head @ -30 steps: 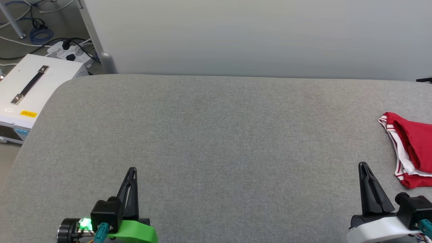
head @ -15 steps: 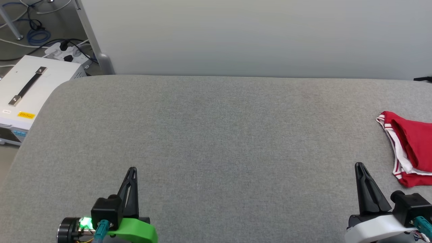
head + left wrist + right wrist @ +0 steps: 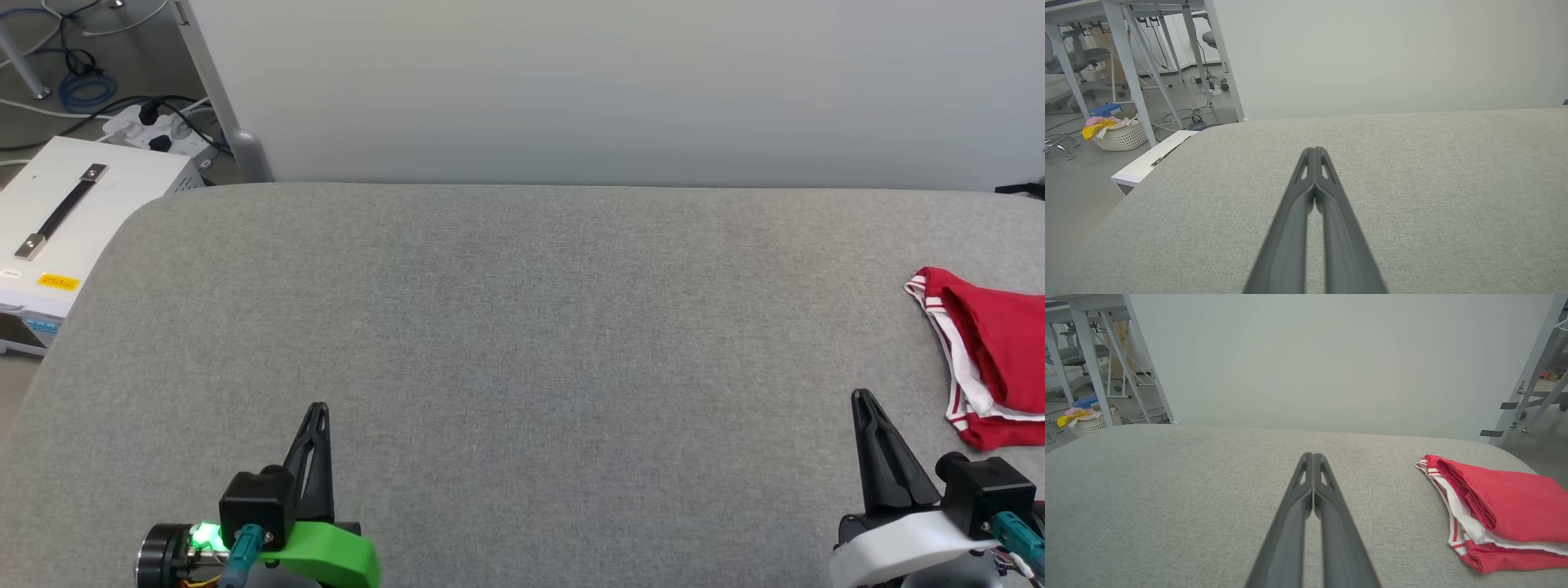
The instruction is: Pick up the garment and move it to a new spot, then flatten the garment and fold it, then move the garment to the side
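Grey fabric table (image 3: 522, 327); white case (image 3: 106, 220) beside; basket (image 3: 1120, 136) on floor

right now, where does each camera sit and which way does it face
Head view: on the head, looking forward and down at the table; left tool lower left, right tool lower right, shirt at right edge.
Left wrist view: on the left wrist, looking along the shut left tool over the table to the wall.
Right wrist view: on the right wrist, looking along the shut right tool to the wall, shirt at right.
Shared: head and right wrist views both show the shirt.
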Motion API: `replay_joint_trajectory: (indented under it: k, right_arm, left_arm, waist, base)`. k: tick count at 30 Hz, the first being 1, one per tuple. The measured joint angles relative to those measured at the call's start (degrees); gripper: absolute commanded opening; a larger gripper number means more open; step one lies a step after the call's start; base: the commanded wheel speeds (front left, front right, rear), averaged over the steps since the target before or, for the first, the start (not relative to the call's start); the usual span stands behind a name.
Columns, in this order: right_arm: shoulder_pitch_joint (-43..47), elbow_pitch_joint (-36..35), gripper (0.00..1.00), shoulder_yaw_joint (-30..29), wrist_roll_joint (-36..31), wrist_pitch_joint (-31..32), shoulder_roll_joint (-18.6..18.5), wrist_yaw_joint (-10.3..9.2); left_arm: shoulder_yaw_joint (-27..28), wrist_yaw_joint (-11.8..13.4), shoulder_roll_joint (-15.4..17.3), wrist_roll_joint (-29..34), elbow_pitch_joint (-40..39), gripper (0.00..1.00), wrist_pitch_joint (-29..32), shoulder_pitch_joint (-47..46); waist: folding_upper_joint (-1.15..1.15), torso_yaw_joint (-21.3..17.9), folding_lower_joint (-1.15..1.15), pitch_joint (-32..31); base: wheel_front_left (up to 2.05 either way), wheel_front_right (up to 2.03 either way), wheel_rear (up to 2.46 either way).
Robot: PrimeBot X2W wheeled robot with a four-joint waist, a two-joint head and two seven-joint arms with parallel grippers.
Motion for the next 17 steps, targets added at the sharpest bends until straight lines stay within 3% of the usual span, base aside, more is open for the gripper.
replay_joint_trajectory:
  k: [17]
  right_arm:
    - [-1.1,0.3,0.0,0.3,-0.9,1.8,0.0,0.0]
  left_arm:
    - [0.9,-0.5,-0.6,0.5,-0.2,0.0,2.2,-0.6]
  waist:
    - [0.0,-0.5,0.0,0.0]
  base:
    - [0.0,0.0,0.0]
